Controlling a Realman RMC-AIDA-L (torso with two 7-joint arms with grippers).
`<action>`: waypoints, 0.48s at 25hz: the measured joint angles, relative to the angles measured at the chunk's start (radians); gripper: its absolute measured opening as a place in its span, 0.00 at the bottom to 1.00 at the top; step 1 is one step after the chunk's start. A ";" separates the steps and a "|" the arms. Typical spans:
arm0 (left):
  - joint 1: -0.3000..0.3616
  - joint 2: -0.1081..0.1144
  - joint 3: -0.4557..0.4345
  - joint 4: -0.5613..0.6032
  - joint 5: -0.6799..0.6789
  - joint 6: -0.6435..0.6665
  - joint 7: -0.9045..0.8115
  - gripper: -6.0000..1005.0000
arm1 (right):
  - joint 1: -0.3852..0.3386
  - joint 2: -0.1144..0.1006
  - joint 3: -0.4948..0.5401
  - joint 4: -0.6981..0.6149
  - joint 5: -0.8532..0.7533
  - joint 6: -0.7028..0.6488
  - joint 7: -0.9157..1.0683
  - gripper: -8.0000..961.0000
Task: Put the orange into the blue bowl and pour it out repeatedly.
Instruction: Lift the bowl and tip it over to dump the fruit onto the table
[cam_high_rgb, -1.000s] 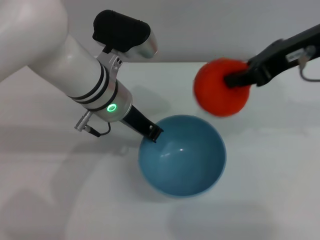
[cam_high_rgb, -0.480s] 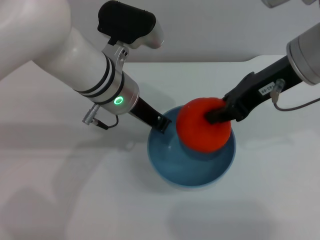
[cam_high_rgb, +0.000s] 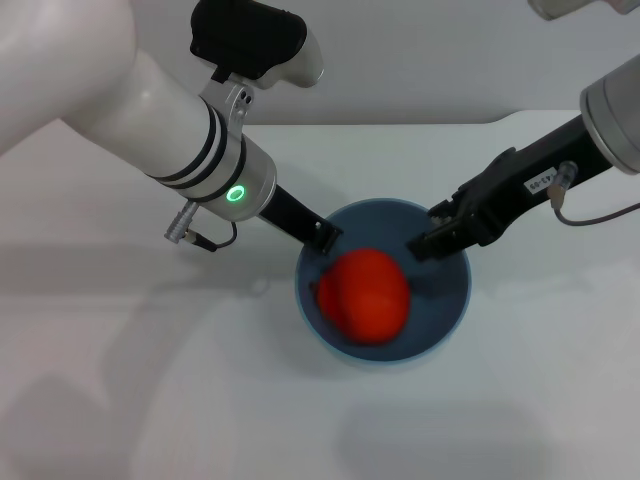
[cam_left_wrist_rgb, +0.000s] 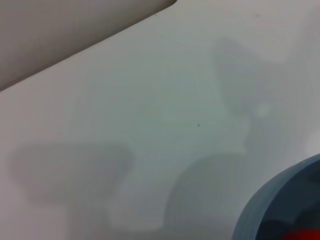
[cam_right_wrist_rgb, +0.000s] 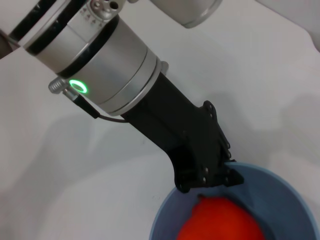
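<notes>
The orange (cam_high_rgb: 366, 296) now lies loose inside the blue bowl (cam_high_rgb: 448, 318) at lower centre, released by the right hand (cam_high_rgb: 428, 240), whose jaws stand parted at the rim. The left hand (cam_high_rgb: 322, 237) pinches the opposite rim; pouring likely comes next.

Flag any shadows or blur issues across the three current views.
Head view: soft arm shadows on the table; orange sharp in the blue bowl. Left wrist view: soft-focus, shadow patches, bowl rim cropped at the corner. Right wrist view: left gripper crisp, orange cropped.
</notes>
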 joint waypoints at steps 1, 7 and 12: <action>0.000 0.000 0.000 0.000 0.000 -0.002 0.001 0.00 | -0.001 0.000 0.001 -0.003 0.000 0.000 0.001 0.44; 0.047 0.004 0.014 0.069 0.013 -0.069 0.033 0.00 | -0.033 0.000 0.057 -0.072 -0.090 -0.015 0.062 0.51; 0.242 0.007 0.065 0.293 0.063 -0.276 0.115 0.00 | -0.101 0.001 0.143 -0.158 -0.236 -0.085 0.119 0.51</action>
